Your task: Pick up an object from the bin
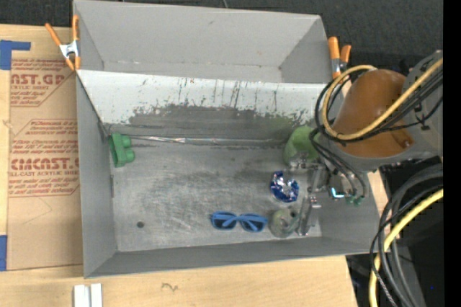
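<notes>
- Grey metal bin (180,183), floor scuffed.
- Gripper (307,220) down at the bin's lower-right corner (open or closed: cannot tell).
- Just beside it: blue sunglasses (238,221) and a blue-white crumpled wrapper (284,187).

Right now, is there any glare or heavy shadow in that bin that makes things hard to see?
In the camera view, the upper wall of the grey bin is lit brightest, and its floor shows no hard shadows. In the same view, the crumpled blue thing at the right catches small white glints, while the blue sunglasses near the front wall show no glare.
</notes>
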Controlling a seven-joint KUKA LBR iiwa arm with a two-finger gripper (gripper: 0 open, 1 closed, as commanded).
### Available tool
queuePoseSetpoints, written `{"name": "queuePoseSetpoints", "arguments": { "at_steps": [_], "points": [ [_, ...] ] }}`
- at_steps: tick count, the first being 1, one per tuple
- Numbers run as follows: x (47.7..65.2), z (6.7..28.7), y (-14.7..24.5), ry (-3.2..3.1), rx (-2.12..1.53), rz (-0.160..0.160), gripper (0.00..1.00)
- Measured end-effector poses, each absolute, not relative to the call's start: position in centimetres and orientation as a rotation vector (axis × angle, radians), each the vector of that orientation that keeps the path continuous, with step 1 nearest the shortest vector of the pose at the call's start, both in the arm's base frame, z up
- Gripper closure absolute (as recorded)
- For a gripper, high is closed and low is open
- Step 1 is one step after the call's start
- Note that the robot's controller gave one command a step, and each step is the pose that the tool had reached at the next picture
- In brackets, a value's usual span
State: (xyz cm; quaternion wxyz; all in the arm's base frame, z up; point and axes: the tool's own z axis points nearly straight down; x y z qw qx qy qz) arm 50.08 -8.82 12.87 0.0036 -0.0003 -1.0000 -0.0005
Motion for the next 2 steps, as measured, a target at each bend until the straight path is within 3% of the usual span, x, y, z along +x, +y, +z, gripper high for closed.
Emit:
{"name": "queuePoseSetpoints", "arguments": {
  "at_steps": [1,2],
  "points": [
    [49.8,7.2,-6.2,-2.916,1.200,0.001,0.00],
    [49.2,7.1,2.3,-2.763,1.503,-0.001,0.00]
  ]
}}
